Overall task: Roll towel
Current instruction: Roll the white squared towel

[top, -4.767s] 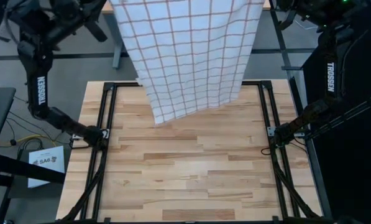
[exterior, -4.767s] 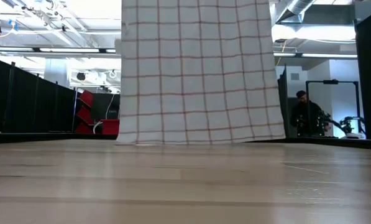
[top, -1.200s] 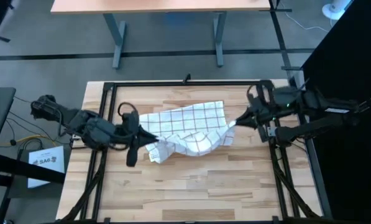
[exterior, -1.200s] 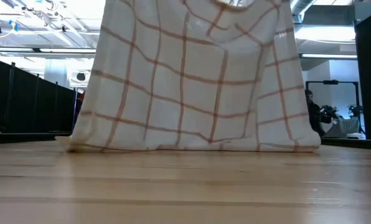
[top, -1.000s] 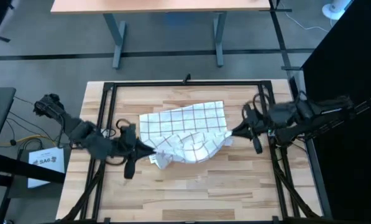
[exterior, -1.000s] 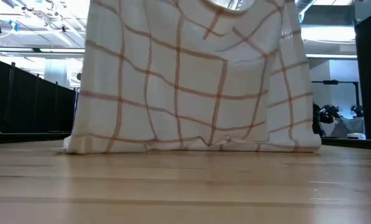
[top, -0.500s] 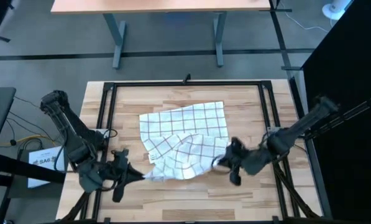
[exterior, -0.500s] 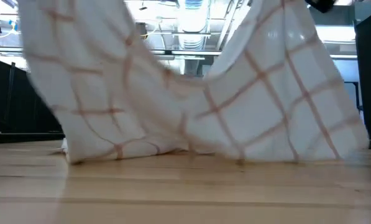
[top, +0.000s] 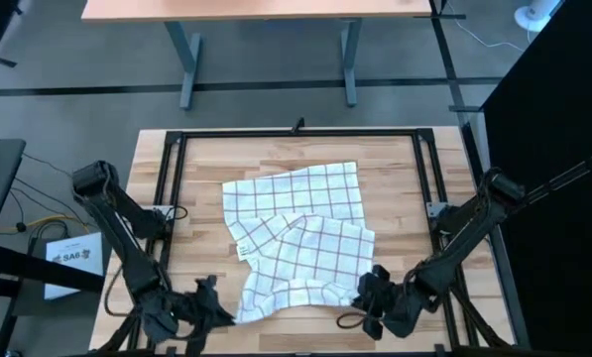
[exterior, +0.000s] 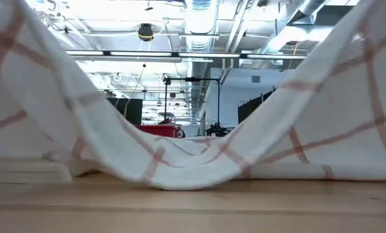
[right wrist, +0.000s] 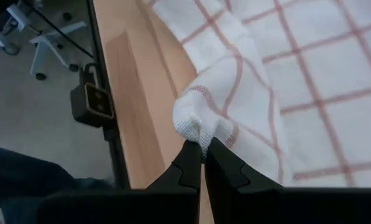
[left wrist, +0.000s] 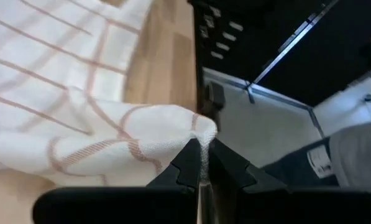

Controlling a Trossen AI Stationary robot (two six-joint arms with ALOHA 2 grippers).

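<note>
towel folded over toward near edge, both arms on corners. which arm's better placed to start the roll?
Neither clearly; it looks like a two-arm step. The left gripper and right gripper each pinch a near corner of the towel, jaws shut on cloth in both wrist views. Right sits slightly further in, a marginal edge.

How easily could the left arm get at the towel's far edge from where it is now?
Probably not easily. The left pincer is shut on the near corner of the towel, at the table's near edge; the far edge lies across the spread cloth, so it must release first.
</note>
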